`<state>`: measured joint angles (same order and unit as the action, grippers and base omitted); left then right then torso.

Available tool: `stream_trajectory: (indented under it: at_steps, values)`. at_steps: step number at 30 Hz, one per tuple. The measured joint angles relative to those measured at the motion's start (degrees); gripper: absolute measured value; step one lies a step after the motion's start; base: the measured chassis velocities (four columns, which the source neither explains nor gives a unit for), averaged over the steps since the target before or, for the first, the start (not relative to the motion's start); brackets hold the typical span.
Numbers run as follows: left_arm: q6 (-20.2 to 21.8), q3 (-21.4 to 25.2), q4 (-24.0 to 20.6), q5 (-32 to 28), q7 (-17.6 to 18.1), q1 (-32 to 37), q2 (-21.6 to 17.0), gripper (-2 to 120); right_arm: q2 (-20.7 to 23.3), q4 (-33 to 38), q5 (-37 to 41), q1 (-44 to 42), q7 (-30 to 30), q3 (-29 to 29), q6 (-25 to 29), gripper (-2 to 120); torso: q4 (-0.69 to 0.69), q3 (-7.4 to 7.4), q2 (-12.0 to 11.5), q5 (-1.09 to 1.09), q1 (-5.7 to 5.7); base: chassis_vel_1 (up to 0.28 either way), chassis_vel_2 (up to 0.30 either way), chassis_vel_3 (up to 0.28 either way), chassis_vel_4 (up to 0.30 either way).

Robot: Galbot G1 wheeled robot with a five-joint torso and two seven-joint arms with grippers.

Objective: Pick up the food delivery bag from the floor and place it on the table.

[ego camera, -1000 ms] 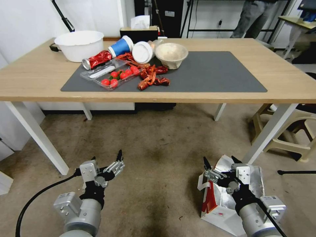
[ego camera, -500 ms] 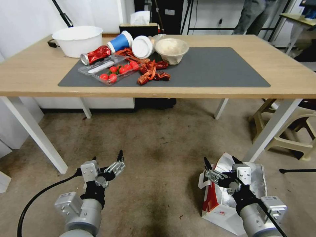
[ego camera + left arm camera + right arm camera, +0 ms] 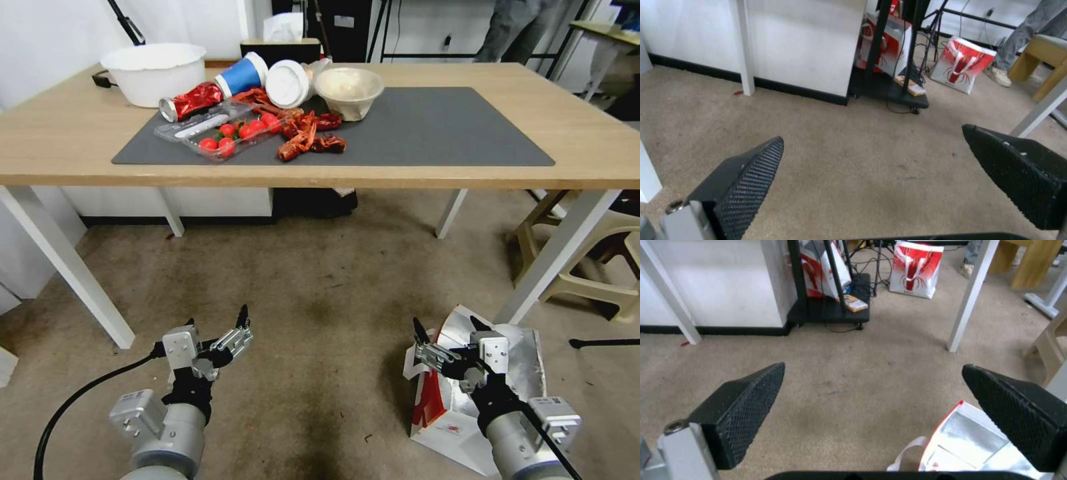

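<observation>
View dipped; bag (image 3: 460,407) unmoved (claws (image 3: 217,327) unchanged).

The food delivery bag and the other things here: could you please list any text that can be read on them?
No text can be read.
food delivery bag: small round red logo, too small to read.
blue cup: no lettering shows.
crushed red can: print blurred.
</observation>
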<state>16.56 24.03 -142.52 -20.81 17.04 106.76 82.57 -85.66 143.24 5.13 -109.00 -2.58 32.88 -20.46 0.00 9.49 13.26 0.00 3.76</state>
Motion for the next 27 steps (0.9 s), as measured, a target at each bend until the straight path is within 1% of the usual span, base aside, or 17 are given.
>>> stream_trajectory:
  at_steps: [3,8,13,14,16,20,24,25,27]
  values:
    - [0.0,0.0,0.0,0.0,0.0,-0.1,0.0,100,0.0,0.0,0.0,0.0,0.0,0.0,0.0,100,0.0,-0.65,-0.9,0.0,-0.2,0.0,0.0,0.0,0.0]
    - [0.0,-0.1,0.0,0.0,0.0,-0.2,0.0,100,0.0,0.0,0.0,0.0,0.0,0.1,0.0,100,0.0,-1.27,-1.7,0.0,-0.42,0.0,0.0,0.0,0.0]
    - [0.0,-0.1,0.1,0.0,-0.1,-0.2,0.0,100,-0.2,0.0,-0.1,-0.2,0.0,0.2,0.2,100,0.0,-2.32,-3.0,0.0,-0.71,0.0,0.0,0.0,0.0]
    - [0.0,-0.1,0.1,0.0,-0.1,-0.2,0.0,100,-0.2,0.0,-0.1,-0.2,0.0,0.2,0.2,100,0.0,-2.32,-3.0,0.0,-0.71,0.0,0.0,0.0,0.0]
    - [-0.2,-0.1,0.1,0.0,-0.1,-0.2,0.0,100,-0.3,0.0,-0.2,-0.2,-0.1,0.1,0.2,100,0.0,-2.89,-3.7,0.0,-0.84,0.0,0.0,0.0,0.0]
    - [-0.3,-0.1,0.2,0.0,-0.1,-0.2,-0.1,100,-0.5,0.0,-0.3,-0.2,-0.1,0.1,0.2,100,0.0,-3.36,-4.3,0.0,-0.94,0.0,0.0,0.0,0.0]
    - [-0.4,-0.1,0.3,-0.1,-0.1,-0.2,-0.1,100,-0.6,0.0,-0.5,-0.2,-0.1,0.0,0.2,100,0.0,-4.38,-5.5,0.0,-1.15,0.0,0.0,0.0,0.0]
    - [-0.4,-0.1,0.3,-0.1,-0.1,-0.2,-0.1,100,-0.6,0.0,-0.5,-0.2,-0.1,0.0,0.2,100,0.0,-4.38,-5.5,0.0,-1.15,0.0,0.0,0.0,0.0]
    - [-0.4,-0.2,0.4,-0.1,-0.1,-0.3,-0.1,100,-0.7,0.0,-0.5,-0.3,-0.1,0.1,0.2,100,0.0,-4.85,-6.1,0.0,-1.22,0.0,0.0,0.0,0.0]
